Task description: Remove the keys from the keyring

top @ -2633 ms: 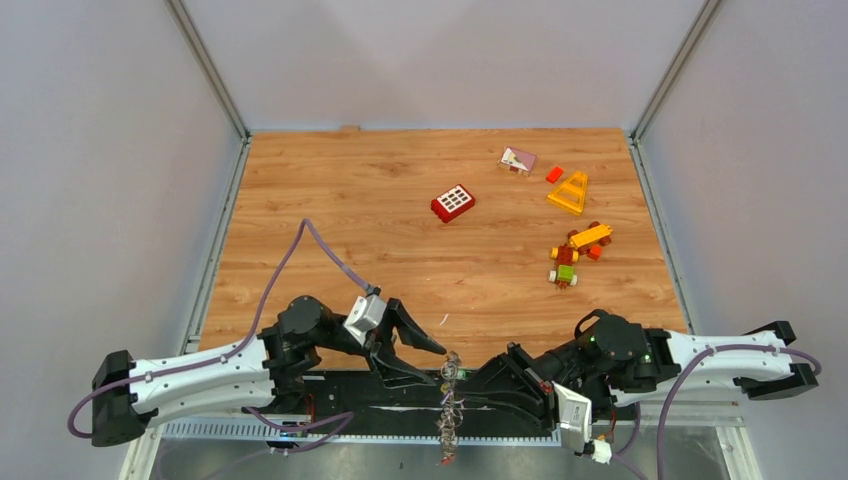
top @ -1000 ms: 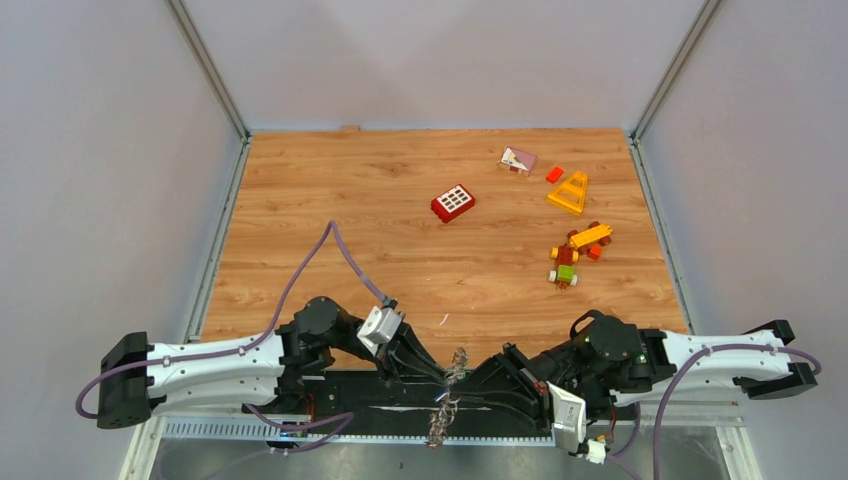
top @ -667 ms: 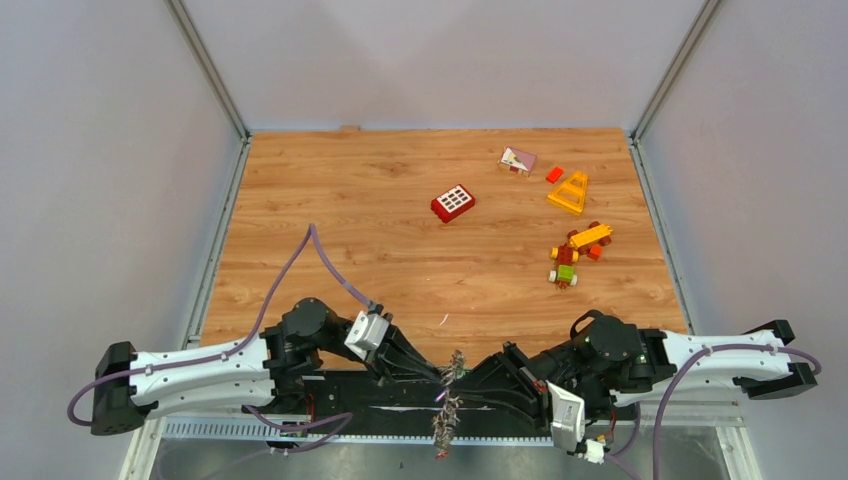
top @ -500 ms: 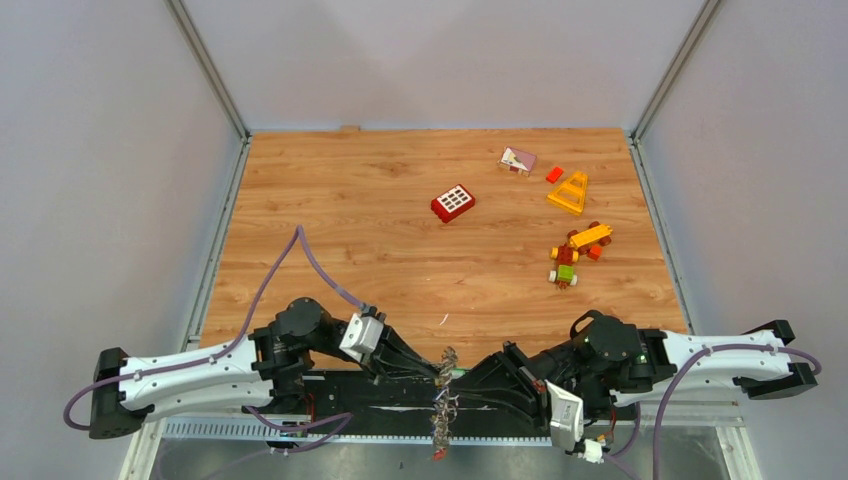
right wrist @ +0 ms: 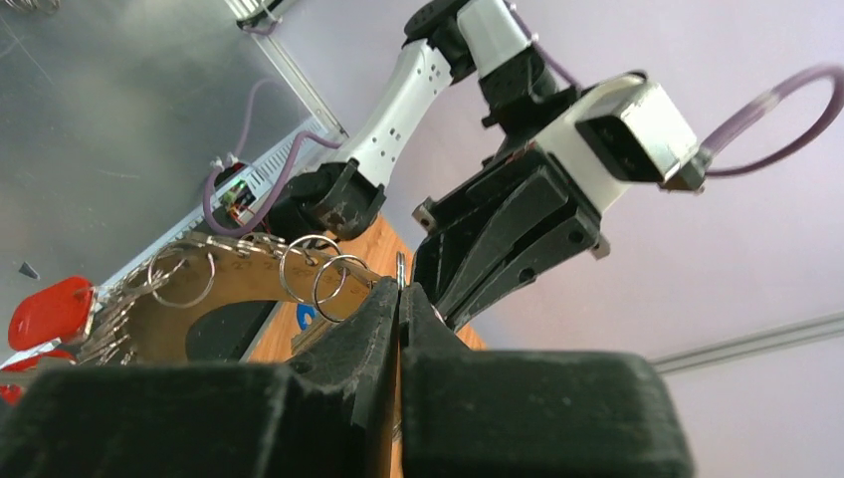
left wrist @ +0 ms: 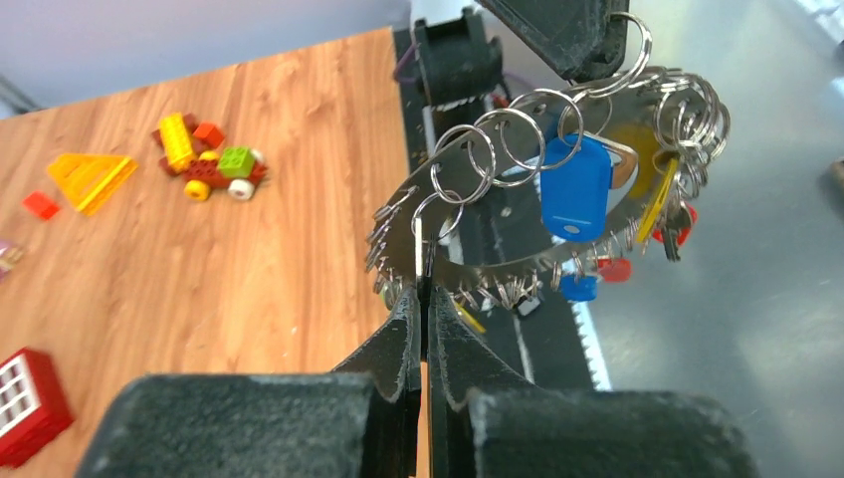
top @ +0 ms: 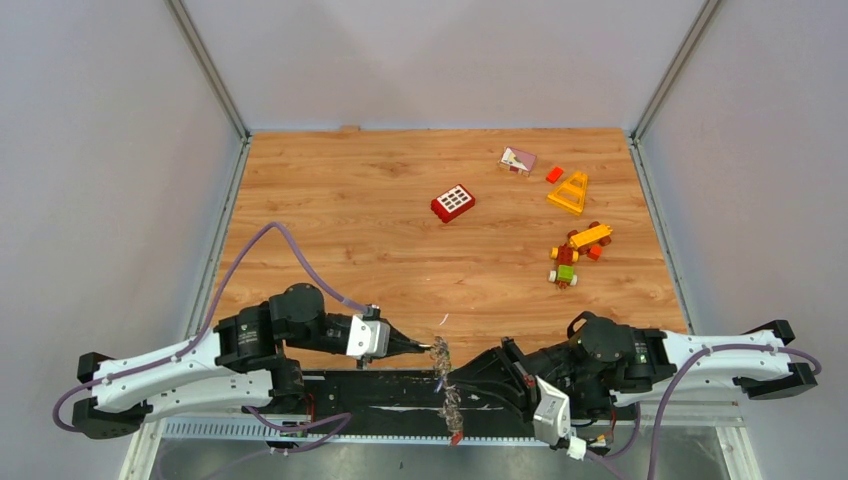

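Between the two tools hangs the keyring point(left wrist: 518, 249), full of keys point(left wrist: 574, 189); the right tool point(right wrist: 400, 289) is clamped on it, the left tool point(left wrist: 424, 291) pinches one key point(left wrist: 419, 237). Removal seems barely begun.

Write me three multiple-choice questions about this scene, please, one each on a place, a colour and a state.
1. Where is the keyring?
A. beside the red brick
B. held between the left gripper and the right gripper
C. at the far left corner

2. What colour is the large plastic tag hanging on it?
A. green
B. white
C. blue

3. How do the left gripper's jaws stand?
A. shut on a key
B. wide open
C. shut on a toy brick

Answers:
1 B: the top view shows it between the two fingertips, near the arm bases.
2 C: the left wrist view shows the tag plainly blue.
3 A: the fingers meet on a thin metal key at the ring's rim.
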`<action>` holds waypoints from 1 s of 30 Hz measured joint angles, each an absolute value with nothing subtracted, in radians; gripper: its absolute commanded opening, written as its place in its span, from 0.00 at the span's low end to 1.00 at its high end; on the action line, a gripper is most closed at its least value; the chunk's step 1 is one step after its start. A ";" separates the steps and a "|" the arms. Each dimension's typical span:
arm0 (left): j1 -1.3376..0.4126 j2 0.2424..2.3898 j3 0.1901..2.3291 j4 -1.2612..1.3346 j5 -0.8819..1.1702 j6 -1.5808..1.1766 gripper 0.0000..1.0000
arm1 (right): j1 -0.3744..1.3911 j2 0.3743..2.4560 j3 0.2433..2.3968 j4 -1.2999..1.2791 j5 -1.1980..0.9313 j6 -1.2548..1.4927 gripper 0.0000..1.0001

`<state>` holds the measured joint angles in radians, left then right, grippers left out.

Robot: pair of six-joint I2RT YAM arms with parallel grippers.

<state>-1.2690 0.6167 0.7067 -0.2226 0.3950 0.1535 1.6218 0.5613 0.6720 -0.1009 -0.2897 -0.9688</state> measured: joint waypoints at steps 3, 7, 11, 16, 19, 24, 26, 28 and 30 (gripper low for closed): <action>-1.270 0.619 0.766 -0.341 0.346 0.223 0.00 | 1.621 0.562 0.672 -0.119 -0.260 -0.965 0.00; -1.271 0.632 0.833 -0.457 0.287 0.304 0.00 | 1.620 0.582 0.672 -0.131 -0.214 -0.959 0.00; -1.271 0.661 0.902 -0.565 0.224 0.388 0.00 | 1.619 0.621 0.672 -0.142 -0.162 -0.952 0.00; -1.273 0.719 0.989 -0.690 0.146 0.495 0.00 | 1.618 0.675 0.674 -0.146 -0.096 -0.943 0.05; -1.274 0.764 1.039 -0.757 0.105 0.550 0.00 | 1.617 0.702 0.678 -0.146 -0.063 -0.936 0.13; -1.274 0.821 1.098 -0.848 0.012 0.629 0.00 | 1.616 0.722 0.682 -0.147 -0.052 -0.918 0.23; -1.274 0.834 1.114 -0.878 -0.025 0.656 0.00 | 1.616 0.724 0.685 -0.149 -0.051 -0.912 0.27; -1.274 0.844 1.133 -0.904 -0.055 0.680 0.00 | 1.616 0.726 0.691 -0.154 -0.047 -0.907 0.28; -1.274 0.850 1.145 -0.915 -0.076 0.696 0.00 | 1.616 0.726 0.695 -0.156 -0.041 -0.904 0.29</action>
